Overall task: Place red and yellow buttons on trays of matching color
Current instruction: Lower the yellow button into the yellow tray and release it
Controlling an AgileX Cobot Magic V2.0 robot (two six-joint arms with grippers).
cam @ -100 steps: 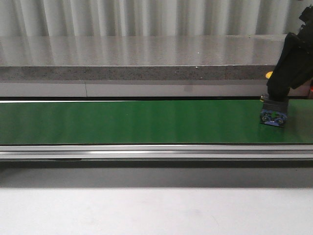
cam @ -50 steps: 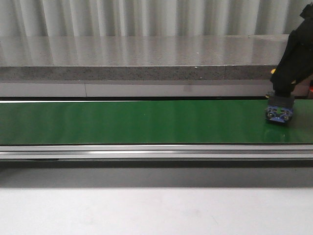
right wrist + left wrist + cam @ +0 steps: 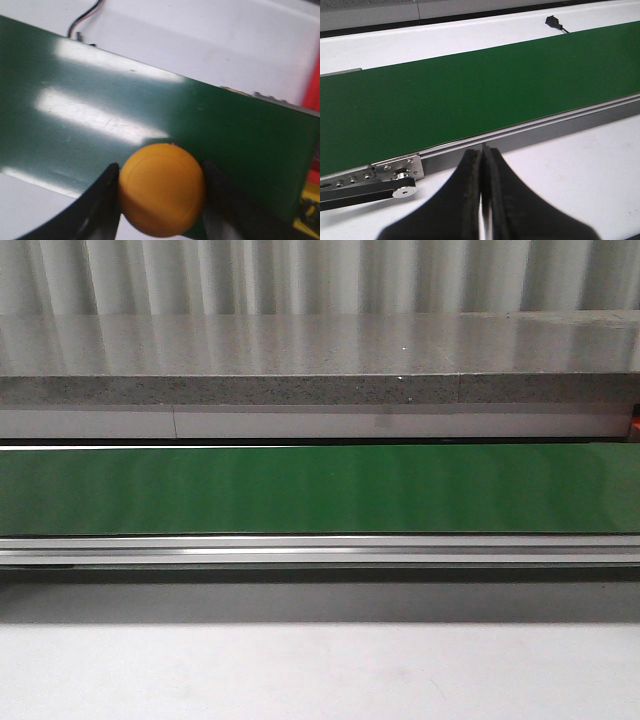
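Right gripper (image 3: 161,200) clamped on smooth, round yellow button (image 3: 161,189), held over glossy green belt (image 3: 100,115). Left gripper (image 3: 481,165) pressed fully closed, empty, black tapered fingers (image 3: 465,190) above white table (image 3: 580,170) beside belt's metal rail.

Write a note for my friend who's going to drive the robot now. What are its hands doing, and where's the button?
Right gripper: shut on the yellow button, held over the green belt. It is out of the front view.
Left gripper: shut, holding nothing, near the belt's edge rail.
Done: yellow button picked up.
Left: put it on the yellow tray. A bit of yellow and some red show at the edge of the right wrist view; whether these are the trays cannot be told. No red button is in view.
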